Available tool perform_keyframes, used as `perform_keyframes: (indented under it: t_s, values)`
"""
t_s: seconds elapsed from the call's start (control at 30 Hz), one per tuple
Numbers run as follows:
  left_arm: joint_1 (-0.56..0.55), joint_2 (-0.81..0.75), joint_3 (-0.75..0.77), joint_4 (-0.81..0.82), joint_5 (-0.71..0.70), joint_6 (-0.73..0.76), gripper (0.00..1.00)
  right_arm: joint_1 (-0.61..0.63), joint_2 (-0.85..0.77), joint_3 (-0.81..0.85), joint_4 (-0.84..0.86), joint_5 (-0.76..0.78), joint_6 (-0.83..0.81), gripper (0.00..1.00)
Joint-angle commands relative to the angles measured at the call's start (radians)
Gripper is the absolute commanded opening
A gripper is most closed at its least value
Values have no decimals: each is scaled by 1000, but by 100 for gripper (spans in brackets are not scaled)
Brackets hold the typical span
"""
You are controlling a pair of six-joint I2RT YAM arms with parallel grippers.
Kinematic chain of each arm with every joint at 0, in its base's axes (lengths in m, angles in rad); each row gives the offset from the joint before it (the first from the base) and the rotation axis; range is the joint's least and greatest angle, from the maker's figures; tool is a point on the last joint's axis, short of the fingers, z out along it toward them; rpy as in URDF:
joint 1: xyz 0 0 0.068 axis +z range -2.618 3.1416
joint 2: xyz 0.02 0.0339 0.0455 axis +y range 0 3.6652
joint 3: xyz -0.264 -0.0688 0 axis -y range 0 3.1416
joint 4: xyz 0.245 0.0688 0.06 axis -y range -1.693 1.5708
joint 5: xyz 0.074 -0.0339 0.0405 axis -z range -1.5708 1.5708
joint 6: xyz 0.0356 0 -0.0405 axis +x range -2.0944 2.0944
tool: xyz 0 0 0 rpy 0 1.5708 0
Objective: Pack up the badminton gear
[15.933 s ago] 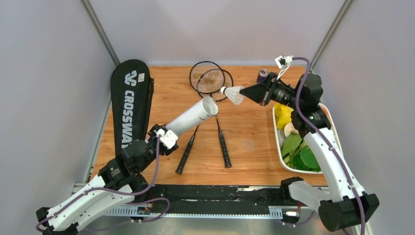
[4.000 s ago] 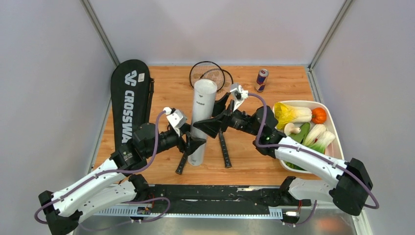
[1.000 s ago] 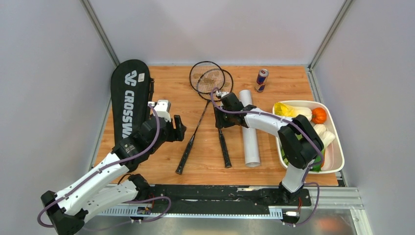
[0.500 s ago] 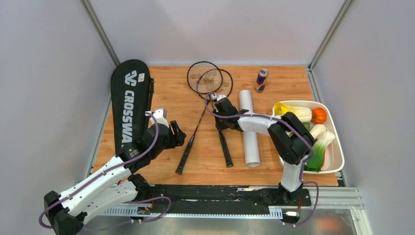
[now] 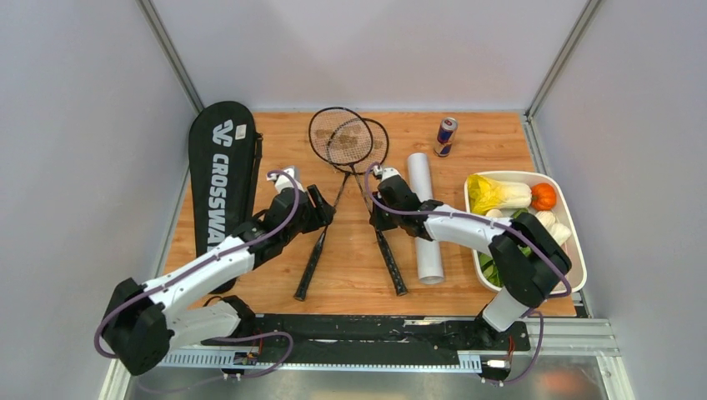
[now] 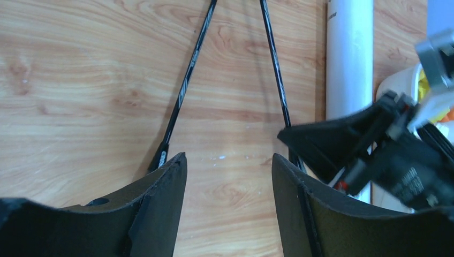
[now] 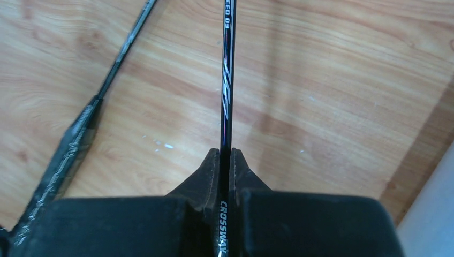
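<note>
Right fingers (image 7: 209,174): clamped on right racket (image 7: 227,80) shaft; lift level.
Left fingers (image 6: 163,187): wide; centre over left racket (image 6: 184,88) before closing.

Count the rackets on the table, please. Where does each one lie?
2. One racket lies left of centre, free. The other racket lies right of it, its shaft pinched in the right claw. Their heads overlap at the far side. None seems hidden.

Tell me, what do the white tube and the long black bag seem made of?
The white tube looks like plastic or coated card: smooth, even, matte white. The black bag seems woven fabric: dull surface, printed white lettering.
</note>
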Motion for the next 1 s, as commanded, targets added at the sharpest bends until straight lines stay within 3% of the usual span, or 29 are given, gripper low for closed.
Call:
perform_keyframes:
  t_s: [0.0,0.37,0.67,0.73,0.8,0.83,0.9,0.97]
  values:
    - [33,117,83,179,81,-16,68,17,-126,-66,166,-33,92,0]
    - [59,344,128,424,269,11,69,59,-343,-222,267,-139,169,0]
    - [60,419,122,521,373,6,64,81,-380,-258,278,-176,153,0]
    - [61,425,118,535,384,-6,54,82,-380,-263,281,-183,153,0]
    - [70,434,114,543,416,-20,36,82,-381,-268,289,-197,149,0]
    - [74,439,109,556,452,-35,22,82,-382,-271,294,-216,143,0]
    - [92,442,91,603,516,-70,4,81,-387,-277,297,-238,133,13]
    - [109,439,60,678,567,-105,1,77,-397,-284,303,-295,119,31]
